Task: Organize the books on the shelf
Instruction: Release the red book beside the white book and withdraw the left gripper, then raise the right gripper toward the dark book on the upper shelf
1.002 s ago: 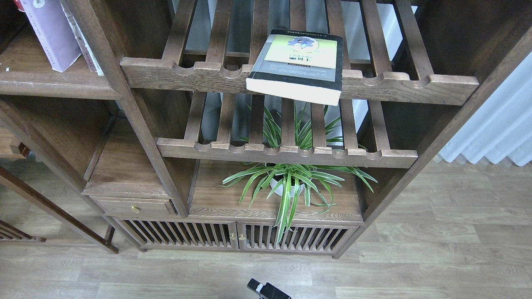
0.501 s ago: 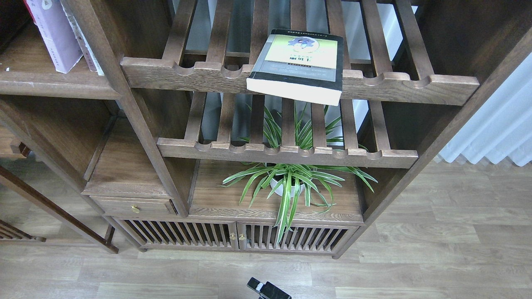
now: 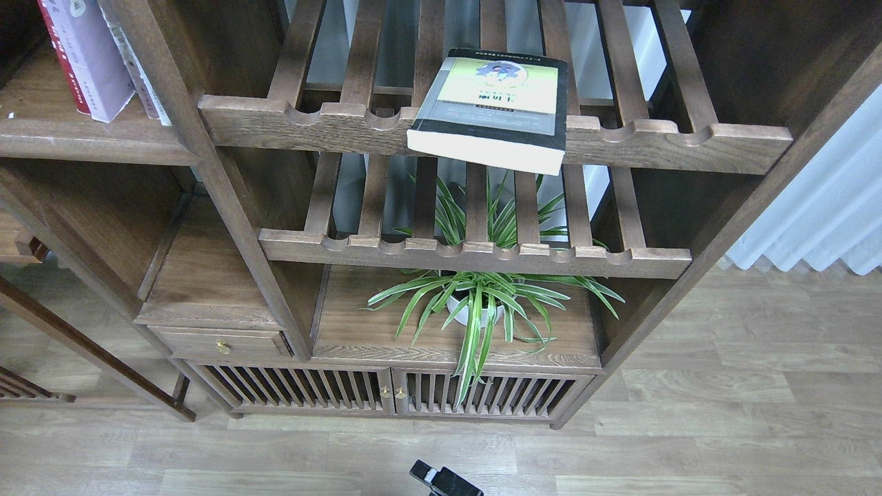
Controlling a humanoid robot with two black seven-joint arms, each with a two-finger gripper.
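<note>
The thick yellow-green-and-grey book (image 3: 493, 103) lies flat on the upper slatted rack, its white page edge hanging over the notched front rail. At the top left, the pale lavender book (image 3: 93, 58) stands on the solid dark-brown shelf (image 3: 89, 141). The red book (image 3: 63, 62) stands against its left side, with only the spine showing. Only the tip of one gripper shows. A small black part (image 3: 444, 482) pokes in at the bottom edge; it is that gripper's fingertip.
A white-spined book (image 3: 138, 72) leans right of the lavender one against the upright post. A lower slatted rack (image 3: 475, 255) has a potted spider plant (image 3: 475, 303) beneath it. A small drawer (image 3: 220, 341) sits at the lower left and a white curtain (image 3: 820, 207) hangs at the right.
At the top left the red spine has come into sight along the lavender book's left side, and the lavender book has shifted slightly. The yellow book has not moved.
</note>
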